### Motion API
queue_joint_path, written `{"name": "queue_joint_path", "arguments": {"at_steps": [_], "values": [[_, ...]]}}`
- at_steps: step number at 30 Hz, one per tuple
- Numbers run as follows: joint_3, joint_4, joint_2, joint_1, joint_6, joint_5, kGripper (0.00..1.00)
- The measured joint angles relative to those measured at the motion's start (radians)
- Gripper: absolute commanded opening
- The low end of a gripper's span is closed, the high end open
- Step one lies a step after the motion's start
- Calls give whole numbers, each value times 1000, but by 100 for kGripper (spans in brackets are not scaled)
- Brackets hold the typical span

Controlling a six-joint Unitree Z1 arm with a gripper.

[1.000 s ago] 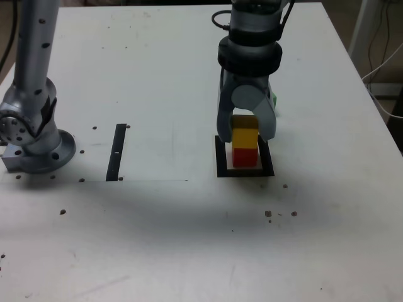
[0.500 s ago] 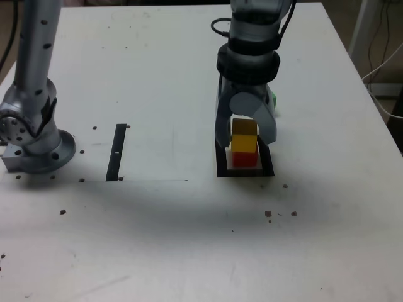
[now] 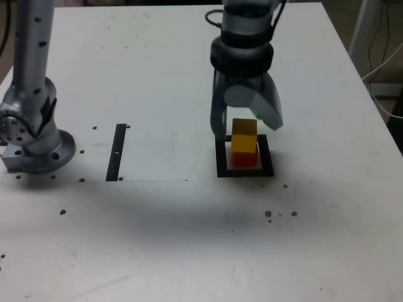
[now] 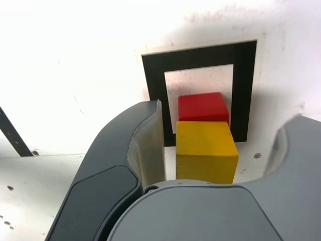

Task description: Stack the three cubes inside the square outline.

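- In the exterior view, a white surface (image 3: 145,239) fills most of the frame, sprinkled with dark specks and marks.
- A narrow black strip (image 3: 116,152) lies on it, left of centre, and a round grey base (image 3: 47,154) stands at the left edge.
- Beyond the surface, the room is dark at the upper right, with a pale post (image 3: 364,31) and thin cables (image 3: 382,63).
- Compared with a second ago, the claw (image 3: 246,130) has moved slightly up in the exterior view, its fingers have spread wider, and more of the yellow block's (image 3: 244,134) sides shows.
- The green patch seen beside the claw then can't be clearly made out now.
- The claw is apart, with its fingers on either side of the yellow block and gaps showing in the wrist view.
- Right of centre, the flat black square outline (image 3: 221,168) frames the red block (image 3: 244,158) on its pale middle.
- The yellow block sits on top of the red one, a little offset.
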Motion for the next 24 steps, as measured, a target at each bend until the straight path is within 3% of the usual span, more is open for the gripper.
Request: {"name": "queue_joint_path", "arguments": {"at_steps": [9,15,24], "values": [[-16,61,-18,69,14,57,99],[-65,81,0,118,62,63,100],[-204,122,108,186,126,55,99]]}}
